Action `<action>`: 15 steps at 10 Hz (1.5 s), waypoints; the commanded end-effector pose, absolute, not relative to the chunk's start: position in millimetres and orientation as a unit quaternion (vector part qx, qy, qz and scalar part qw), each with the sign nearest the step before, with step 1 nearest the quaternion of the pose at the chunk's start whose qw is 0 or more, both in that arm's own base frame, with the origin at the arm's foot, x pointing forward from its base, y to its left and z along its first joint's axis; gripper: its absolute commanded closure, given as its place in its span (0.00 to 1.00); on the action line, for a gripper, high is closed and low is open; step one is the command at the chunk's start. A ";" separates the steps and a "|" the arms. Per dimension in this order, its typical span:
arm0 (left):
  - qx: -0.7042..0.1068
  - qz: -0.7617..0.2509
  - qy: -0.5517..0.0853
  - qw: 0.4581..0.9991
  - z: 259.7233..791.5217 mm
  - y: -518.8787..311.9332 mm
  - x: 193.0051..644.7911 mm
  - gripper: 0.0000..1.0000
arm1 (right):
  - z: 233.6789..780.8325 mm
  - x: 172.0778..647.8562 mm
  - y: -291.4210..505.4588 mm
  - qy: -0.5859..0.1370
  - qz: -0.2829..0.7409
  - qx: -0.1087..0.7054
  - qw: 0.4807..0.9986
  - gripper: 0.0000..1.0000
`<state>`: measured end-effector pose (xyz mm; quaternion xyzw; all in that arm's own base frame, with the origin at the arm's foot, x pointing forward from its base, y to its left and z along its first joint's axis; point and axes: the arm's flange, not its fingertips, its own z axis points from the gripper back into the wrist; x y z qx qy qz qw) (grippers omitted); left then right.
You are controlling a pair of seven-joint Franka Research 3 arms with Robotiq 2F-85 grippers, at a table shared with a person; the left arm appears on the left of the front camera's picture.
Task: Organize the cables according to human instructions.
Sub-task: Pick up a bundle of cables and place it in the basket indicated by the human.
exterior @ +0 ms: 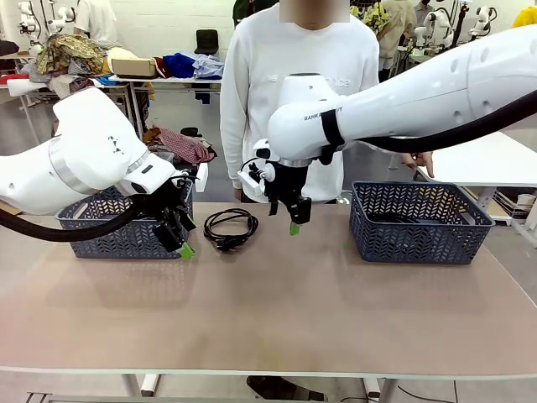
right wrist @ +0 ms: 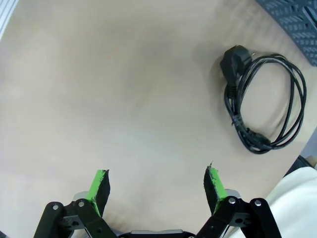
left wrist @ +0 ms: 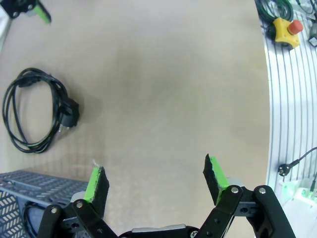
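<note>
The left claw (exterior: 178,239) is held apart and empty, low over the tabletop (exterior: 277,311) beside the left basket (exterior: 126,231). The right claw (exterior: 295,220) is likewise spread with nothing gripped, raised above the tabletop. Between them one coiled cable (exterior: 230,228) is laid flat. Another cable (exterior: 401,220) is seen inside the left basket

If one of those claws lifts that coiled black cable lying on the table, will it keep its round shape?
Probably not: the thin black coiled cable shows no tie in these views, so its loops would likely sag. The chunky plug may dangle and swing. It looks light.
</note>
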<state>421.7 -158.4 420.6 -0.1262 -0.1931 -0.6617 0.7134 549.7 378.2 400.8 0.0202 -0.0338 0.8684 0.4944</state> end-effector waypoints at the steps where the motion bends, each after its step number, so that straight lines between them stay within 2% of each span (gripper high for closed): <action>1: -0.126 -0.661 -0.193 0.714 421.2 -156.8 421.4 0.00 | 395.9 565.6 396.1 -0.040 0.886 0.003 0.461 0.00; 7: -0.126 -0.661 -0.193 0.714 421.2 -156.8 421.4 0.00 | 370.8 605.0 441.6 -0.018 0.899 -0.015 0.437 0.00; 15: -0.126 -0.661 -0.193 0.714 421.2 -156.8 421.4 0.00 | 342.4 634.7 466.5 0.020 0.905 0.005 0.426 0.00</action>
